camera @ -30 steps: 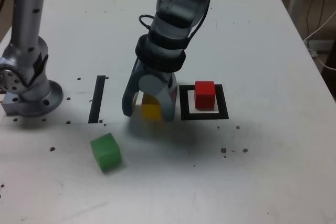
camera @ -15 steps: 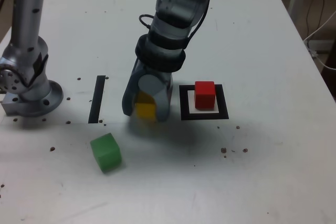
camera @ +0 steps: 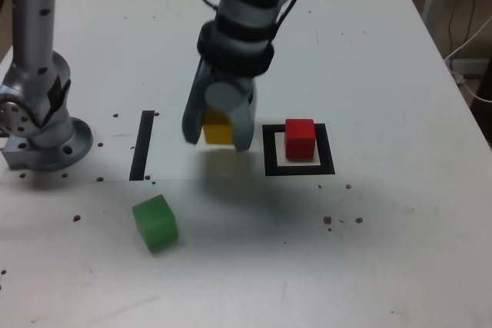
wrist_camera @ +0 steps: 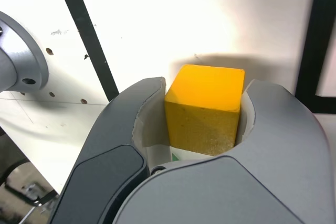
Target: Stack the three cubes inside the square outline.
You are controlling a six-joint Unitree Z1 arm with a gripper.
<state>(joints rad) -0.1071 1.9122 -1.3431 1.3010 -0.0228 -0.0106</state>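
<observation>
Robot gripper (camera: 217,130) holding a yellow cube (camera: 217,127) above a white table (camera: 400,220).

The square outline (camera: 299,149) holds only the red cube (camera: 300,138), sitting toward its far side. The yellow cube is pinched between the jaws, off the table, just to the exterior view's left of the outline. The green cube (camera: 155,222) lies alone nearer the camera, to the left, with bare tabletop around it. A straight black strip (camera: 142,144) lies further left.

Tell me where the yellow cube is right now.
The yellow cube is clamped in the gripper and lifted off the table, just to the exterior view's left of the square outline that holds the red cube.
</observation>
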